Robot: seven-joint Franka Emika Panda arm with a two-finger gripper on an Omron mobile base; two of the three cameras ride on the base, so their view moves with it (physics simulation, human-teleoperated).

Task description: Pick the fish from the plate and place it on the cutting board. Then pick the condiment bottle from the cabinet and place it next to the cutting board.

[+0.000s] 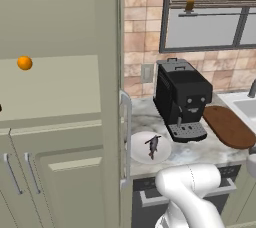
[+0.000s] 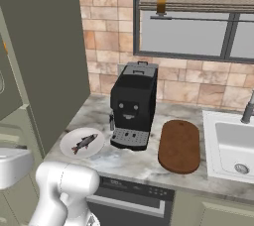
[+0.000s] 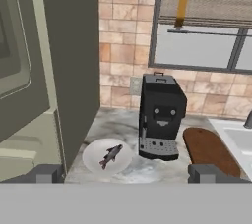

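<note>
One relation matters to you: fish (image 3: 110, 155) lies ahead and below gripper (image 3: 126, 174), slightly left of its centreline in hand view. Fish rests on plate (image 3: 93, 161), long axis diagonal across dish. Jaws spread wide, nothing between them. Cutting board (image 3: 209, 149) sits well apart, beyond coffee machine (image 3: 160, 117). Likely you descend forward-left, turn wrist so jaws span fish's narrow width.
</note>
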